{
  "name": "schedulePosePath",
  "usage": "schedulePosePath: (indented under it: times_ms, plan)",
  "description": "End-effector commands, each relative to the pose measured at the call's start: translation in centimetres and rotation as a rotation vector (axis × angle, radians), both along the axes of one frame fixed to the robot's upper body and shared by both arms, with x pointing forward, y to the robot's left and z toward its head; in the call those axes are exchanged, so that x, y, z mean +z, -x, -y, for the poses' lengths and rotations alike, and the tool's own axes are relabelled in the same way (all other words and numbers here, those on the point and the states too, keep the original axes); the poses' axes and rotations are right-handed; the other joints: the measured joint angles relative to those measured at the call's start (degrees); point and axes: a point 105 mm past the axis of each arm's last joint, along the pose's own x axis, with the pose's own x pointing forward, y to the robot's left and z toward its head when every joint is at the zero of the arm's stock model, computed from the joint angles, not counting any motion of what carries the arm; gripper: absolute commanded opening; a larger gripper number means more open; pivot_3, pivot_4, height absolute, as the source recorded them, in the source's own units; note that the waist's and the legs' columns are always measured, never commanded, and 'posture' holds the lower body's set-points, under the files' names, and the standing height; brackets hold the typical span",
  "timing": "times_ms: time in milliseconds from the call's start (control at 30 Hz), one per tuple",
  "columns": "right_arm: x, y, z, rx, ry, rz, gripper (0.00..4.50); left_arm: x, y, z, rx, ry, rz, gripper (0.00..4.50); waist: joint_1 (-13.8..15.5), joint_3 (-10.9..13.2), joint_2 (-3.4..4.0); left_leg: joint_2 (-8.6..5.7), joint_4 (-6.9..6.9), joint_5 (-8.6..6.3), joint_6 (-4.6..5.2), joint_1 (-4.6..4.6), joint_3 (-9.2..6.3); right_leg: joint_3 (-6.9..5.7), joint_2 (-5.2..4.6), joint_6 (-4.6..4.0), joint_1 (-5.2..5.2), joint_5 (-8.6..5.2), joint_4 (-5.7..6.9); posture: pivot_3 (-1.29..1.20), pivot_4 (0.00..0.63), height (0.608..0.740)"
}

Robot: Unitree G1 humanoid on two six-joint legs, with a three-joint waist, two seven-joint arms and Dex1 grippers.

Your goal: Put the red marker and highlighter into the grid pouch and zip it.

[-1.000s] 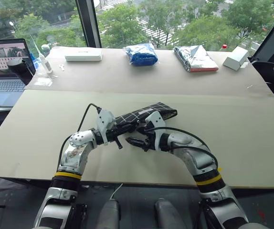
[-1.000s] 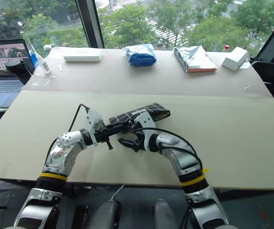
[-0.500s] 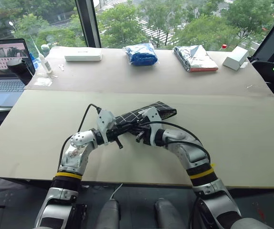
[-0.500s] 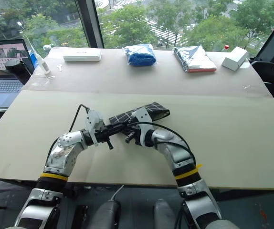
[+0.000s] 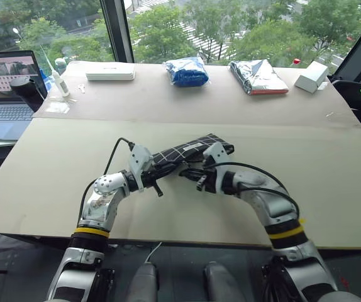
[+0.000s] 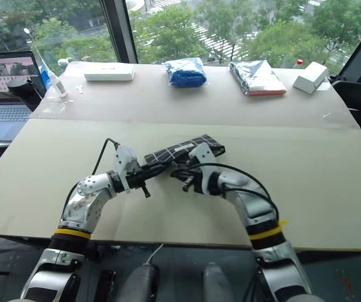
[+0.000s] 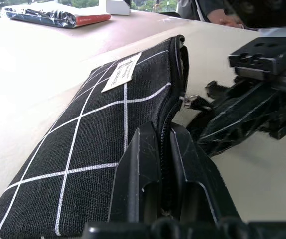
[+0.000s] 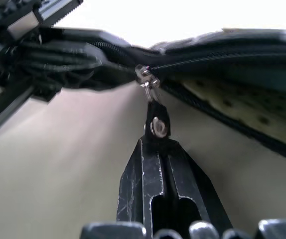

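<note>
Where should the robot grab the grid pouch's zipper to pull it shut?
Probably by the black pull strap hanging from the slider, gripped from the open side of the grid pouch. It dangles free of the fabric, thin enough for two fingers. The right gripper is shut on it, while the left gripper pinches the pouch's edge.

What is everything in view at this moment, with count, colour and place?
grid pouch: one, black with white lines, mid table, held between both grippers
zipper pull strap: one, black, pinched by the right fingers
blue bag: one, far side of table
silver foil bag: one, right of the blue bag
flat box: one, white, far left
small box: one, white, far right
bottle: one, white, far left
laptop: one, open, left of the table
left gripper: shut on the pouch edge
right gripper: shut on the strap
</note>
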Motion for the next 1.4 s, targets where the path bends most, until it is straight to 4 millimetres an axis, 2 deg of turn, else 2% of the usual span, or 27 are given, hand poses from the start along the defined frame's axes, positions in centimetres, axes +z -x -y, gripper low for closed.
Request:
schedulePosePath:
  times_ms: [33, 233, 533, 800, 867, 900, 933, 1000, 1067, 1100, 1200, 1400]
  plan:
    - [1.0, -0.7, 2.7, -0.073, 0.025, 0.035, 0.05, 1.1, -0.2, -0.5, 0.016, 0.015, 0.046, 0.0, -0.03, 0.0, 0.0, 0.0, 0.0, 0.0, 0.0, 0.0, 0.0, 0.0, 0.0, 0.01, -0.01, -0.01, 0.0, 0.0, 0.15, 0.74]
    - [2.3, -2.4, 7.7, -0.209, 0.109, 0.093, 0.05, 1.0, -0.2, -0.5, 0.008, 0.009, 0.043, 0.0, -0.04, 0.01, -0.01, -0.01, -0.02, 0.0, 0.0, 0.01, 0.01, 0.03, -0.01, 0.04, -0.02, -0.03, -0.01, 0.0, 0.15, 0.74]
    - [2.5, -3.4, 11.7, -0.303, 0.182, 0.113, 0.05, 1.0, -0.3, -0.5, 0.002, 0.005, 0.044, 0.0, -0.05, 0.01, -0.02, -0.01, -0.01, 0.0, 0.0, 0.01, 0.03, 0.05, -0.01, 0.18, -0.01, -0.11, -0.02, 0.0, 0.15, 0.74]
    - [2.3, -3.8, 12.4, -0.33, 0.188, 0.12, 0.05, 1.1, -0.4, -0.6, -0.001, 0.003, 0.046, 0.0, -0.04, 0.01, -0.02, -0.01, -0.02, 0.0, 0.0, 0.01, 0.03, 0.05, 0.0, 0.18, -0.01, -0.11, -0.02, 0.0, 0.15, 0.74]
    - [2.2, -3.6, 11.8, -0.296, 0.167, 0.122, 0.61, 1.1, -0.4, -0.6, -0.001, 0.003, 0.046, 0.0, -0.04, 0.02, -0.03, -0.02, -0.01, 0.0, 0.0, 0.01, 0.03, 0.05, -0.01, 0.18, -0.01, -0.11, -0.02, 0.0, 0.15, 0.74]
    - [2.1, -3.4, 11.5, -0.279, 0.16, 0.123, 0.72, 1.1, -0.4, -0.6, -0.001, 0.003, 0.046, 0.0, -0.04, 0.02, -0.02, -0.01, -0.01, 0.0, 0.0, 0.01, 0.03, 0.06, -0.01, 0.17, -0.01, -0.1, -0.02, 0.0, 0.15, 0.74]
    - [2.1, -3.2, 11.1, -0.257, 0.145, 0.118, 1.2, 1.1, -0.4, -0.6, -0.001, 0.003, 0.047, 0.0, -0.04, 0.01, -0.03, -0.02, -0.02, 0.0, 0.0, 0.01, 0.03, 0.06, -0.01, 0.17, -0.01, -0.1, -0.02, 0.0, 0.15, 0.74]
    - [2.2, -2.5, 10.3, -0.202, 0.128, 0.118, 1.76, 1.1, -0.4, -0.5, -0.002, 0.004, 0.047, 0.0, -0.05, 0.01, -0.02, -0.01, -0.01, 0.0, 0.0, 0.01, 0.03, 0.06, -0.01, 0.17, -0.01, -0.1, -0.02, 0.0, 0.15, 0.74]
    - [1.8, -2.2, 10.1, -0.197, 0.108, 0.067, 2.55, 1.2, -0.4, -0.4, -0.006, 0.006, 0.048, 0.0, -0.05, 0.02, -0.02, -0.01, -0.02, 0.0, 0.0, 0.01, 0.03, 0.06, -0.01, 0.17, -0.01, -0.1, -0.02, 0.0, 0.15, 0.74]
    - [1.7, -1.9, 10.1, -0.194, 0.089, 0.035, 2.75, 1.1, -0.3, -0.3, -0.009, 0.006, 0.049, 0.0, -0.05, 0.02, -0.03, -0.01, -0.01, 0.0, 0.0, 0.01, 0.03, 0.06, 0.0, 0.17, -0.01, -0.1, -0.02, 0.0, 0.15, 0.74]
    - [1.9, -0.6, 10.3, -0.138, 0.074, 0.021, 2.75, 1.1, -0.2, -0.1, -0.016, 0.005, 0.049, 0.0, -0.03, 0.02, -0.02, -0.01, -0.01, 0.0, 0.0, 0.01, 0.03, 0.05, 0.0, 0.16, 0.0, -0.1, -0.01, 0.0, 0.15, 0.74]
    - [3.3, 2.1, 15.0, -0.155, 0.143, 0.099, 2.75, 1.4, 0.5, 0.7, -0.078, 0.002, 0.079, 0.0, 0.51, 0.03, -0.04, -0.1, 0.02, 0.0, 0.0, -0.03, 0.02, 0.04, -0.07, 0.24, 0.05, -0.14, -0.05, 0.0, 0.15, 0.74]
